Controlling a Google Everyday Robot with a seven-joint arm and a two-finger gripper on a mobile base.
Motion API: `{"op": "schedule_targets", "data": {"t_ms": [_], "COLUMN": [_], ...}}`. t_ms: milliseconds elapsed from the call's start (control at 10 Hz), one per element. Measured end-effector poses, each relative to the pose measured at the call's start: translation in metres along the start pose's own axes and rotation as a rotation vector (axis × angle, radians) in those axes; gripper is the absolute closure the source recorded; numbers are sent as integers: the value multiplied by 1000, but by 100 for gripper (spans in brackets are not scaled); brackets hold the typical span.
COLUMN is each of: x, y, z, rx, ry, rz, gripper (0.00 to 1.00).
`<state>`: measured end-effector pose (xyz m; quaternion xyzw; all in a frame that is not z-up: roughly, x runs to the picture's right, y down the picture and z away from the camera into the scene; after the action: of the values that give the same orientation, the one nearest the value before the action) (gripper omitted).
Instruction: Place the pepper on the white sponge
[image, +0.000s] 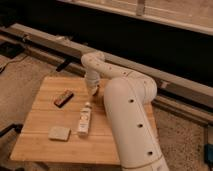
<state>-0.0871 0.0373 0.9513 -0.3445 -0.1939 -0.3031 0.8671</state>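
White sponge (59, 133) on front-left of table (44, 107), hand (93, 91) low over its far side, grip state unclear.

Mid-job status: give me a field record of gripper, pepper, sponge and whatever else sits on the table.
gripper: low over the table's far part, beside the brown block
pepper: small reddish shape at the gripper's tip; hold unclear
white sponge: flat at the near picture-left corner, bare
white bottle: lying on its side next to the sponge
brown block: flat, apart from sponge and bottle
task state: pepper not on sponge
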Motion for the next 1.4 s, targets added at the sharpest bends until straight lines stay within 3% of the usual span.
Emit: {"op": "schedule_targets", "data": {"t_ms": [1000,1400], "x": [0,25], "y": [-1,-29], "z": [-2,-24], "rx": [-6,-44], "ry": [9,49], "rz": [-2,-80], "gripper": [97,97]}}
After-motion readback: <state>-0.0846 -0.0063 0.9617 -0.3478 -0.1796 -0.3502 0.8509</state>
